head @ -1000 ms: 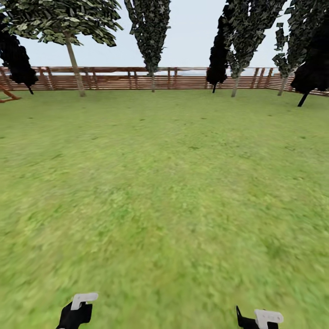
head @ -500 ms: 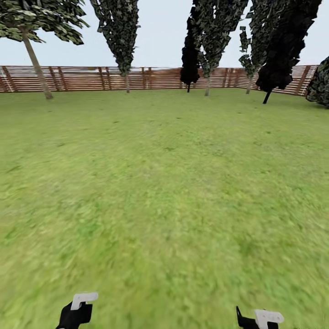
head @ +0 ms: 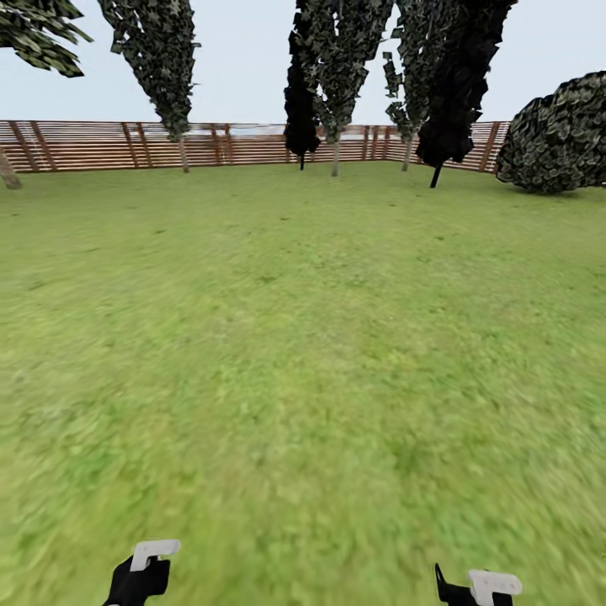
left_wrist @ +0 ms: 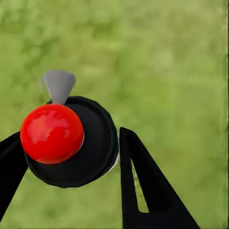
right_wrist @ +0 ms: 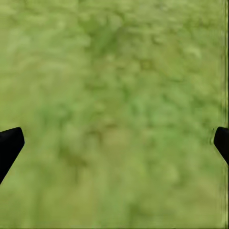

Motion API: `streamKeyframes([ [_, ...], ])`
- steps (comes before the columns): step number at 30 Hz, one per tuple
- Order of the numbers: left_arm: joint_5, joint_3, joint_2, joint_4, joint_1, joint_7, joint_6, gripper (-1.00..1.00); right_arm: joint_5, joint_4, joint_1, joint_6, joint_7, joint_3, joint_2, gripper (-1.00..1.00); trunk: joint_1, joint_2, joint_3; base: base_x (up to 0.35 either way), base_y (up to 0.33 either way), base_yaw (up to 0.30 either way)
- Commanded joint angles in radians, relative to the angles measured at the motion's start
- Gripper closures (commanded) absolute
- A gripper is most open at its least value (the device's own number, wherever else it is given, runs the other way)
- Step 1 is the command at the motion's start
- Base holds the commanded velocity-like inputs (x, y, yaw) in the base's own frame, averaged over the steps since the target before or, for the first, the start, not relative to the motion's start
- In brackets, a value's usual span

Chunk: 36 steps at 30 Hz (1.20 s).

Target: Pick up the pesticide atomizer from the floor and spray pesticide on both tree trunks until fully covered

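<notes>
While the left gripper [left_wrist: 67,162] pinches the pesticide atomizer [left_wrist: 71,143] (red ball top, black body, grey nozzle) between its black fingers [left_wrist: 143,191], the right gripper [right_wrist: 114,143] hangs spread wide over bare grass [head: 303,353]. Toward twelve o'clock, distant trees [head: 337,59] stand along the wooden fence [head: 84,145]; a round bush [head: 555,135] sits at two o'clock.

Legible text, labels, brands, numbers, signs: none recorded. No marking could be read on the wooden fence [head: 252,145] at the far edge of the lawn, nor on the red-knobbed black atomizer top [left_wrist: 71,140] seen in the left wrist view.
</notes>
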Motion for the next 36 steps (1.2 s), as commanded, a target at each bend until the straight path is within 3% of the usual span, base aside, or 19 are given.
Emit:
streamKeyframes([
  [1,-0.011,0.006,0.000,0.000,-0.001,0.001,-0.004,1.00,0.002,0.002,-0.001,-0.003,-0.003,0.001,0.000,-1.00,0.000,0.000,-0.001,0.231,-0.201,-0.297],
  [36,-0.009,0.006,0.004,-0.001,-0.001,0.002,-0.004,1.00,0.002,0.002,-0.001,-0.003,-0.003,0.000,0.000,-1.00,0.000,0.000,-0.001,0.231,-0.201,-0.297],
])
